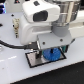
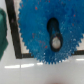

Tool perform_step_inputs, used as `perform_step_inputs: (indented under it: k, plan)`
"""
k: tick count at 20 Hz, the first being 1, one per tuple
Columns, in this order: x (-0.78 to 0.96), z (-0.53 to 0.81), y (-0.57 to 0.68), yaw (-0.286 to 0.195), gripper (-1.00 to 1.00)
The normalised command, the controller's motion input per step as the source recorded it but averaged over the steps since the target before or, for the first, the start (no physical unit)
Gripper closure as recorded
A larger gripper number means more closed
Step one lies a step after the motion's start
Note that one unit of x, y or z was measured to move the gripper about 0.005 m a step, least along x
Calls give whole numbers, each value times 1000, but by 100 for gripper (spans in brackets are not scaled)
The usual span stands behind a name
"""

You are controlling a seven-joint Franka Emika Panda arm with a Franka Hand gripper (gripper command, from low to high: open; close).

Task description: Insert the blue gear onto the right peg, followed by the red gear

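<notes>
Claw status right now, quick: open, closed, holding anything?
Claw: down at the blue gear over the base plate; whether it is open or gripping cannot be told.

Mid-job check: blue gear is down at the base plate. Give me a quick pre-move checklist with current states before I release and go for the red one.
1. Blue gear over the base plate: ok.
2. Hub hole lined up on the right peg: ok.
3. Gear seated flat: cannot tell.
4. Gripper state: cannot tell, fingers hidden.
5. Red gear located: not ok, not in either view.
</notes>
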Motion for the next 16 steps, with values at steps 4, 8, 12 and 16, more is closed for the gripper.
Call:
perform_step_inputs:
  k: [4,8,12,16]
  plan:
    - [-382,384,79,0,-100]
    - [-504,255,94,0,-100]
    - [-623,33,6,0,-100]
    - [-627,-78,-1,0,-100]
